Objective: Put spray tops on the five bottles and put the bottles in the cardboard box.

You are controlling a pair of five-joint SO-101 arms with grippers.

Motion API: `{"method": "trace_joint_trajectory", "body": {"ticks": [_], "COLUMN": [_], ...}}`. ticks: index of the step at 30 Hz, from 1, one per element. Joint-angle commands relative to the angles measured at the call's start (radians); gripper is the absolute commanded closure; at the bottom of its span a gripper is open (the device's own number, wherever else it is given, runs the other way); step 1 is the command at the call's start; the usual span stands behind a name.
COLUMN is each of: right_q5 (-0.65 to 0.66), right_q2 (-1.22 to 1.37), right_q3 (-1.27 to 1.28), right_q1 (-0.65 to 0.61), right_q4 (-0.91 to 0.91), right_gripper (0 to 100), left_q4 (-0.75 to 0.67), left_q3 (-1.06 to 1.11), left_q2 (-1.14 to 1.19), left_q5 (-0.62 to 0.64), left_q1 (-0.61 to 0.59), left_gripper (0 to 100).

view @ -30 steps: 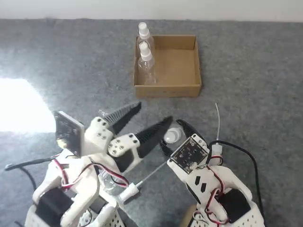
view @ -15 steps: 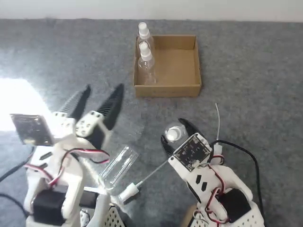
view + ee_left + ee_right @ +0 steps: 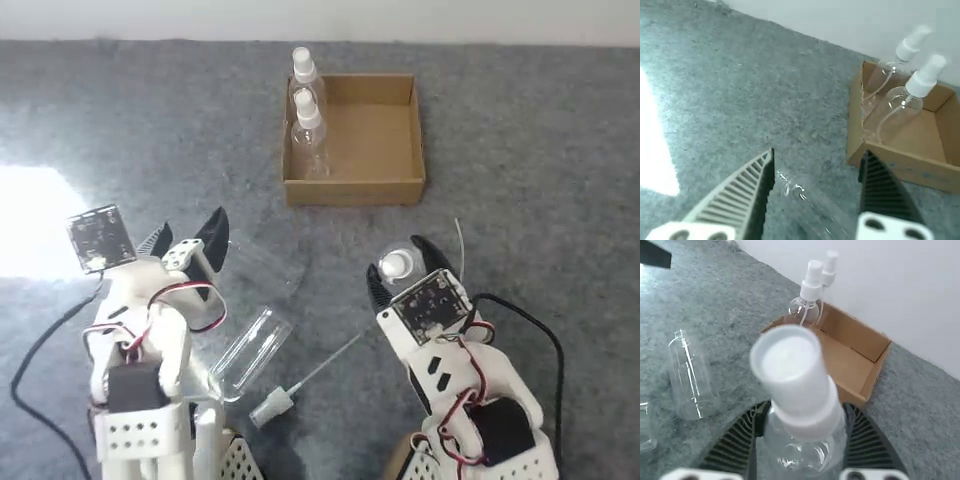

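My right gripper [image 3: 397, 268] is shut on a clear bottle [image 3: 398, 262] that wears a white spray top [image 3: 790, 367] and stands upright between the jaws [image 3: 805, 412]. Ahead stands the cardboard box [image 3: 375, 140], with two capped bottles [image 3: 308, 125] along its left wall. At the table's left my left gripper [image 3: 192, 230] is open above an uncapped clear bottle [image 3: 805, 195] lying on the mat. A second uncapped bottle [image 3: 250, 350] lies nearer the arm bases. Beside it lies a loose spray top [image 3: 272, 405] with its long tube.
A second loose spray top with its thin tube [image 3: 461, 250] lies right of my right gripper. Grey mat [image 3: 520, 130] surrounds the box, with open room on its right side. A bright glare patch [image 3: 40, 220] covers the mat at far left.
My left gripper has swung away from the right gripper's bottle, leftward and back, and now hangs open over a lying bottle. The right gripper has carried its capped bottle slightly toward the box.
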Motion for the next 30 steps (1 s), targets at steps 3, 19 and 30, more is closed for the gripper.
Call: {"method": "trace_joint_trajectory", "body": {"ticks": [3, 19, 30], "right_q5": [-0.003, -0.003, -0.003], "right_q2": [-0.001, 0.512, 0.803], "right_q3": [-0.153, -0.459, -0.491], "right_q1": [0.041, 0.044, 0.133], "right_q4": [-0.027, -0.231, -0.567], "right_gripper": [91.3, 91.3, 91.3], "left_q4": [-0.06, -0.061, -0.061], "left_q3": [0.024, 0.039, 0.042], "left_q2": [-0.015, -0.015, -0.015], "left_q5": [0.011, 0.009, 0.006], "left_q1": [-0.011, -0.014, -0.011], "left_gripper": [74, 74, 74]}}
